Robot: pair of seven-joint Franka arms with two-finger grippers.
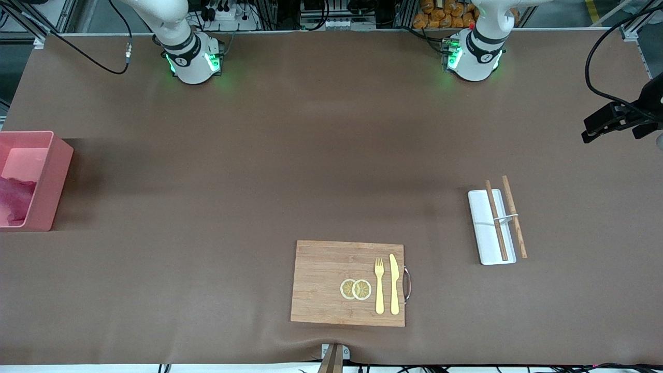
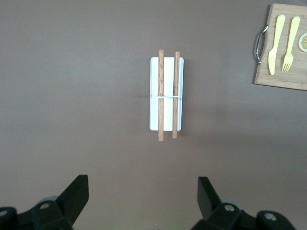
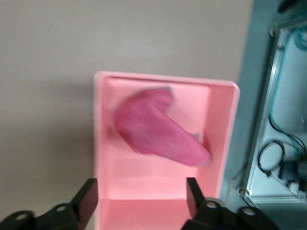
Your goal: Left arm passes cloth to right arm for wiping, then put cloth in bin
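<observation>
Right gripper (image 3: 141,201) above the bin (image 3: 103,158), jaws apart and holding nothing; the cloth (image 3: 158,132) is inside the bin, blurred in the right wrist view, so whether it has fully settled cannot be told. Left gripper (image 2: 143,199) waits over the white tray (image 2: 166,122) and its 2 chopsticks (image 2: 161,96), jaws apart, empty. The cloth reads as light, soft and limp: it would likely drape and bunch, and is best pinched at a raised fold or corner. The brown table mat (image 1: 259,155) looks matte and slightly wrinkled. Nearer the front camera lies a cutting board (image 1: 321,285) with fork (image 1: 379,285) and knife (image 1: 394,284).
</observation>
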